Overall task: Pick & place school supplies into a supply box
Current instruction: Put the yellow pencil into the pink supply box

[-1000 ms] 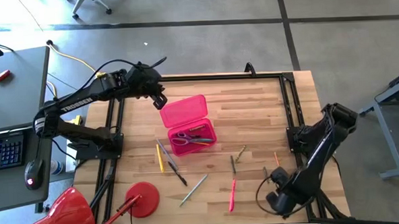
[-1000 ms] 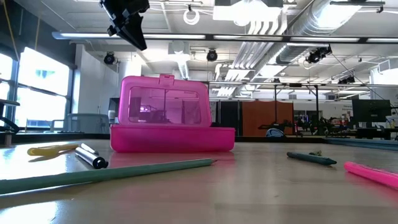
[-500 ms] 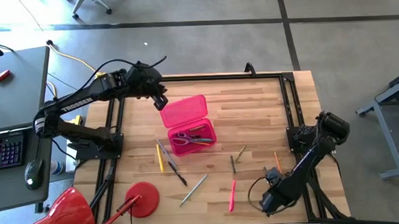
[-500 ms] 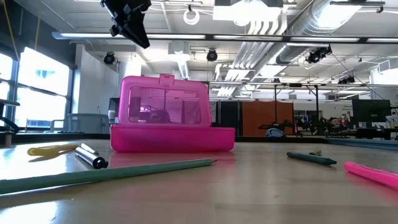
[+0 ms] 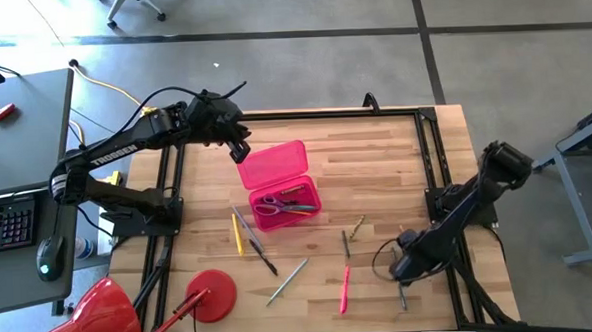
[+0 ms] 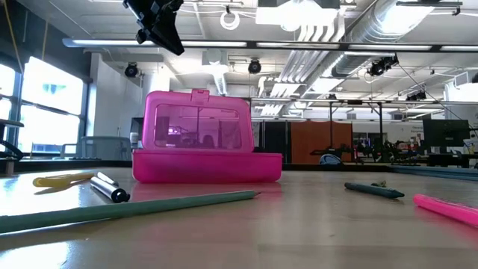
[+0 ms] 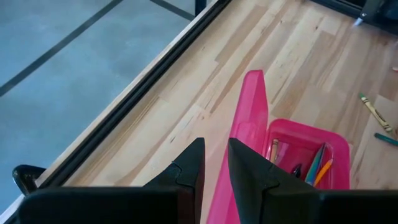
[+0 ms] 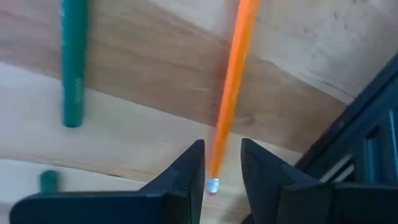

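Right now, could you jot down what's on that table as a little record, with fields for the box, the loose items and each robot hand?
box: supply box, pink, lid open, near the table's middle
inside box: purple-handled scissors and some pens
loose on table: pink pen, grey-green pencil, orange pencil
other item: red disc at the front edge
left hand: raised beside the open lid, empty
right hand: low over the orange pencil's end, fingers straddling it

The table (image 5: pixel 376 172) is pale, satiny wood planks with visible grain, edged by a dark metal frame (image 5: pixel 431 170). The supply box (image 6: pixel 202 142) is glossy, translucent pink plastic. An orange pencil (image 8: pixel 233 87) has a smooth painted finish; the green pen (image 8: pixel 73 62) beside it looks like matt plastic, possibly.
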Robot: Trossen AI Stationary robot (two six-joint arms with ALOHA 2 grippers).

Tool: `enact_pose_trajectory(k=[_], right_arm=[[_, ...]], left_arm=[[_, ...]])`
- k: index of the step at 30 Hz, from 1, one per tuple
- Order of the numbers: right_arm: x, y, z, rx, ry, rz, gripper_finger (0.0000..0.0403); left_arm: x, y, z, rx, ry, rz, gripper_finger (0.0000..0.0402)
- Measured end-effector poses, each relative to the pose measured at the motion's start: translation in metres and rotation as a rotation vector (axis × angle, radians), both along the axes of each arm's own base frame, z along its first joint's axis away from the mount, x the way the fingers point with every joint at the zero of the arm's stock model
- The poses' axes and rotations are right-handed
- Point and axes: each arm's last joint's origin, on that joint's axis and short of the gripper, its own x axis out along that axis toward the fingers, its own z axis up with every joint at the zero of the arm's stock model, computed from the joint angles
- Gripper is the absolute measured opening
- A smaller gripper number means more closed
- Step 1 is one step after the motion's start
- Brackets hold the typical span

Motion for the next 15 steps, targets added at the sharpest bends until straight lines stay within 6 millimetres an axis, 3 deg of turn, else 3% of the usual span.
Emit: enact_pose_trajectory(k=[9,15], right_arm=[[-0.007,-0.022,-0.028,0.079,-0.069,-0.017,0.0079],[-0.005,-0.039,-0.031,0.063,-0.035,0.055,0.0013]], left_arm=[[0.000,0.000,0.000,0.001,0.000,0.001,0.0101],[0.000,0.000,0.000,0.002,0.000,0.001,0.0101]])
